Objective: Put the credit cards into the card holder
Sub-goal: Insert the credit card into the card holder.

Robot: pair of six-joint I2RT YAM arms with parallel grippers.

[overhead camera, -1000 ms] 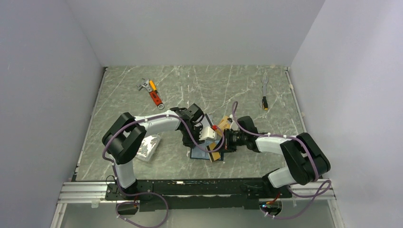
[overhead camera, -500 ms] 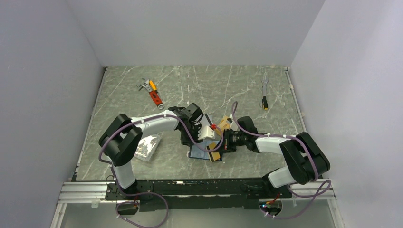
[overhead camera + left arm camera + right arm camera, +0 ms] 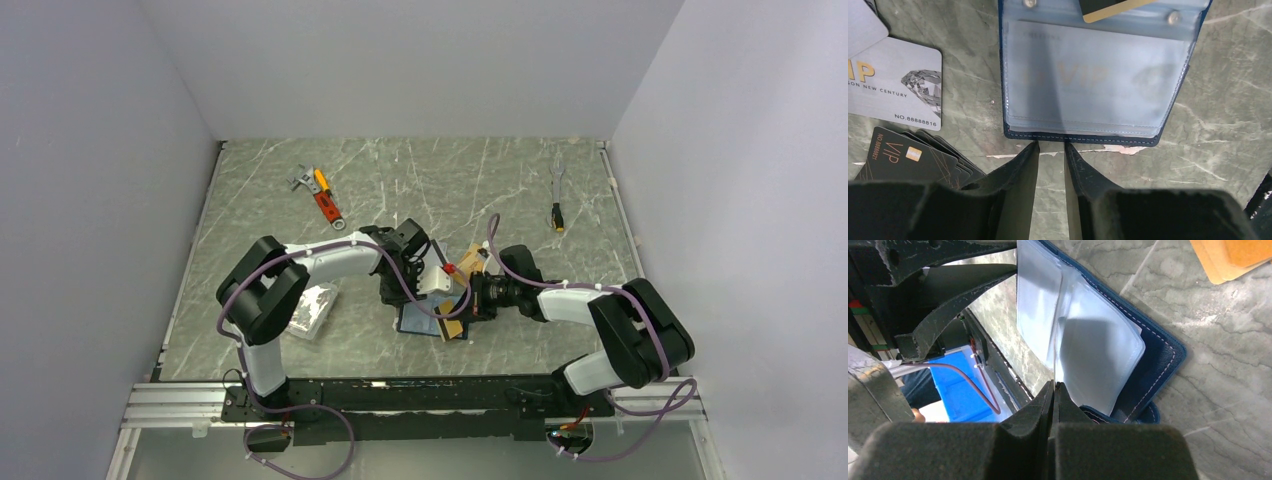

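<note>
My right gripper [image 3: 1053, 385] is clamped tight on the orange-gold card, holding it over the clear plastic sleeves of the card holder [image 3: 1158, 355]. The holder lies open on the marble table [image 3: 1223, 125], navy cover down and pockets facing up.

My left gripper [image 3: 1052, 146] has its fingers parted by a narrow gap with nothing between them. Its tips sit just at the holder's near stitched edge.

Through the frosted front pocket I can make out a card with faint VIP lettering, but I cannot tell its colour. The orange-gold card [image 3: 1113, 6] pokes in at the far side of the holder, over the strip with the snap studs.

Outside the holder, the silver-white card [image 3: 898, 85] lies flat on the table just to one side. The black card [image 3: 908, 157] lies nearer my left fingers, with more dark edges fanned beneath it.

From above, a clear plastic box [image 3: 310, 308] sits by the left arm, well apart from the holder. Its contents are too small to make out.
</note>
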